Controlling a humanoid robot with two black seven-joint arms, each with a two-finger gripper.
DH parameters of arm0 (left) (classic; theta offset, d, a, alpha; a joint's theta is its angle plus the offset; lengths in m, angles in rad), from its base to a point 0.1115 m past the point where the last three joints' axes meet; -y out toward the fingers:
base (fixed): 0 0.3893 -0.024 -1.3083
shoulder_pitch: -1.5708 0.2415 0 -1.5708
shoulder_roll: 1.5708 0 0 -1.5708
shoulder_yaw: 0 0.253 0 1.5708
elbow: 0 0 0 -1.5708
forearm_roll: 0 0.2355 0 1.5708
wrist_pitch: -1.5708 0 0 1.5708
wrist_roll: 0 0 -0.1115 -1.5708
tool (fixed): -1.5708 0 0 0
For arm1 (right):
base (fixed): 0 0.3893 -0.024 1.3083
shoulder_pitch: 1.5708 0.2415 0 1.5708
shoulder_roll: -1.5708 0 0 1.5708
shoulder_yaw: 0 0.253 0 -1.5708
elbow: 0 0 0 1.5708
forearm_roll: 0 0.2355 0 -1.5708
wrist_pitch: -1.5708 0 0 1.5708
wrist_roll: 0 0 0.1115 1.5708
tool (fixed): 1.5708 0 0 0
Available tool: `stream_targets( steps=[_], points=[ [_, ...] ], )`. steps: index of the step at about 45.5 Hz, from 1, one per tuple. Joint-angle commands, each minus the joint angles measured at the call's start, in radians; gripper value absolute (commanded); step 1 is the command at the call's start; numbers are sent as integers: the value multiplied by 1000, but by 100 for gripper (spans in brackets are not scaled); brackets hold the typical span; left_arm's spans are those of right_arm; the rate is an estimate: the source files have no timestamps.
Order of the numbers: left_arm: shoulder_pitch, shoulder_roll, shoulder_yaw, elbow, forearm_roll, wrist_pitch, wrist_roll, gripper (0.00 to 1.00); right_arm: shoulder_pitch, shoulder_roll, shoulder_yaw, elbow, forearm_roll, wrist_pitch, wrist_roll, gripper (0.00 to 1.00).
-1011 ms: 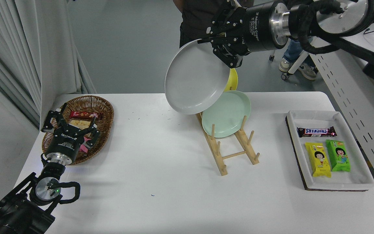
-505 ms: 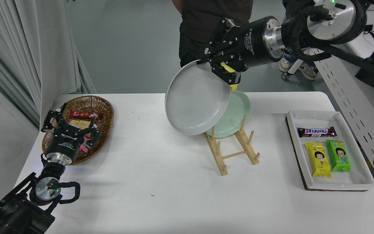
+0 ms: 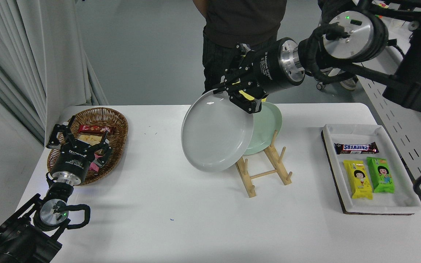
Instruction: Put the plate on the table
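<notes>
right gripper (image 3: 240, 95) is pinched on the upper right rim of the plate (image 3: 216, 136), 1 finger on each face as far as I can tell. Plate hangs below-left of it, tilted steeply, face toward camera, clear of the table (image 3: 181, 204). Directly behind the plate: mint-green plate (image 3: 267, 126) in the wooden rack (image 3: 265, 170), overlapping in view, can't tell if they touch.

Handling guess: rigid, glossy, probably ceramic or melamine, so slippery at a rim pinch and likely to pivot under its own weight. Chips if dropped. An edge grip is the only option here.

Right arm comes in from the upper right, wrist slanting steeply down, pointing left. left gripper (image 3: 80, 140) is parked far left, fingers spread, over the wicker basket (image 3: 117, 122).
</notes>
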Motion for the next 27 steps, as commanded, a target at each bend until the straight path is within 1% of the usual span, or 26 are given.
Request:
stream_targets(
  steps=[1, 15, 21, 27],
  points=[
    [0, 0, 0, 0, 0, 0, 0, 98, -9, 48, -46, -2, 36, -6, 0, 0],
    [0, 0, 0, 0, 0, 0, 0, 98, -83, 79, -32, -10, 36, -23, 1, 0],
    [0, -1, 0, 0, 0, 0, 0, 98, -89, 85, -43, -26, 38, -35, 6, 0],
    [0, 0, 0, 0, 0, 0, 0, 98, -111, 134, -71, -57, 39, -46, 20, 0]
  ],
)
